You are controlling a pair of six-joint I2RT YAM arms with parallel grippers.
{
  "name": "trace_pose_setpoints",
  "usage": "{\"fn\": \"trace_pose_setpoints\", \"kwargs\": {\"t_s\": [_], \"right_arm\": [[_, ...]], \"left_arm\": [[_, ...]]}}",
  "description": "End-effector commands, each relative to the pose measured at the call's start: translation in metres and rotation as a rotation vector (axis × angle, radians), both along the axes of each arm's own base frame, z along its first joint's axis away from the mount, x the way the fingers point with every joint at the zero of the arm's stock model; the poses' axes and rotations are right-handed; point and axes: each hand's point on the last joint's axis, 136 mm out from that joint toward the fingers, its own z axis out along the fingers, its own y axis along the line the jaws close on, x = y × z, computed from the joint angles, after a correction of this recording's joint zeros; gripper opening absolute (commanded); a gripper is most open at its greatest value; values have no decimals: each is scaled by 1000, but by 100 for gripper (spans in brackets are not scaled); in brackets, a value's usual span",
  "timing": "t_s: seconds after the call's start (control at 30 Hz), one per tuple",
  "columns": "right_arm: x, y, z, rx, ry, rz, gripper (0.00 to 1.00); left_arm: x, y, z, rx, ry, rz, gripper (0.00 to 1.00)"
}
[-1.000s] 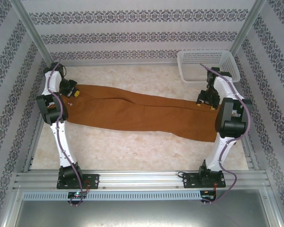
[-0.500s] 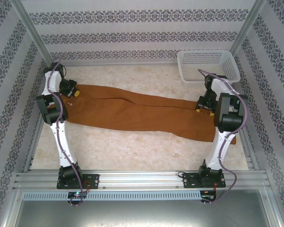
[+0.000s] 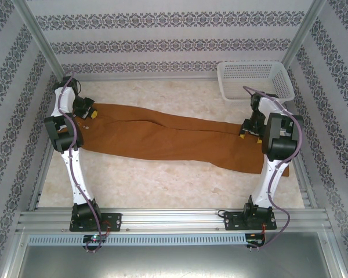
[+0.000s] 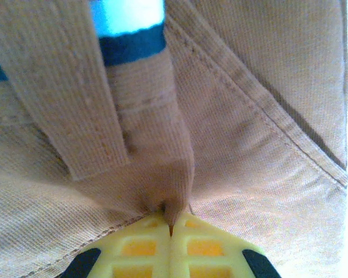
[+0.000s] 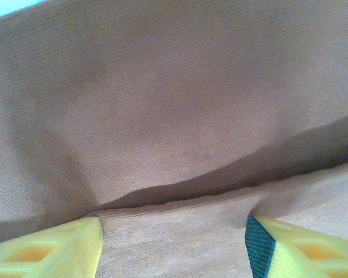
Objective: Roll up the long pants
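The long pants (image 3: 174,136) lie flat across the table, rust-brown, waist at the left and leg ends at the right. My left gripper (image 3: 88,110) sits at the waistband. In the left wrist view its yellow fingers (image 4: 133,249) are pressed together, and the gripper (image 4: 171,225) is shut on a pinched fold of the pants (image 4: 267,116) beside a belt loop. My right gripper (image 3: 249,128) is down on the far leg end. In the right wrist view it (image 5: 174,231) stands open, and a hemmed layer of the pants (image 5: 174,104) lies between the spread fingers (image 5: 75,243).
A white mesh basket (image 3: 255,80) stands at the back right, just behind the right arm. The pale marble tabletop (image 3: 162,179) shows bare in front of the pants. Patterned walls close in the left, right and back.
The right arm's elbow has swung inward and its gripper has moved down over the leg end, jaws a little wider. The left arm and the pants have not moved.
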Motion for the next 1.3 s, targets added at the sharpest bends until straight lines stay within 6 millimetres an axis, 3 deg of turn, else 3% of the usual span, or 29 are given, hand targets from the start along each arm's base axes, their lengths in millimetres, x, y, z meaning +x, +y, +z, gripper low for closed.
{"fn": "trace_pose_setpoints", "kwargs": {"t_s": [0.0,0.47,0.77,1.0,1.1,1.17,1.23,1.27], "right_arm": [[2,-11,11,-42,-18,-52,69],[9,-10,26,-33,-157,-274,73],[-9,-10,9,-59,-83,-285,73],[-9,-13,0,-77,-58,-276,70],[-4,-18,-1,-90,-53,-258,61],[0,-21,-2,-98,-49,-246,46],[4,-23,-4,-102,-39,-233,11],[4,-24,-4,-105,-36,-229,0]], "left_arm": [[11,0,14,-8,-59,-1,0],[11,-1,11,-16,-59,-3,0],[12,-3,3,-31,-57,-5,0],[12,0,-2,-35,-55,-4,0],[14,1,-2,-36,-65,-2,0],[15,2,0,-38,-71,1,0],[15,4,0,-38,-74,5,0],[16,4,0,-38,-76,6,0]]}}
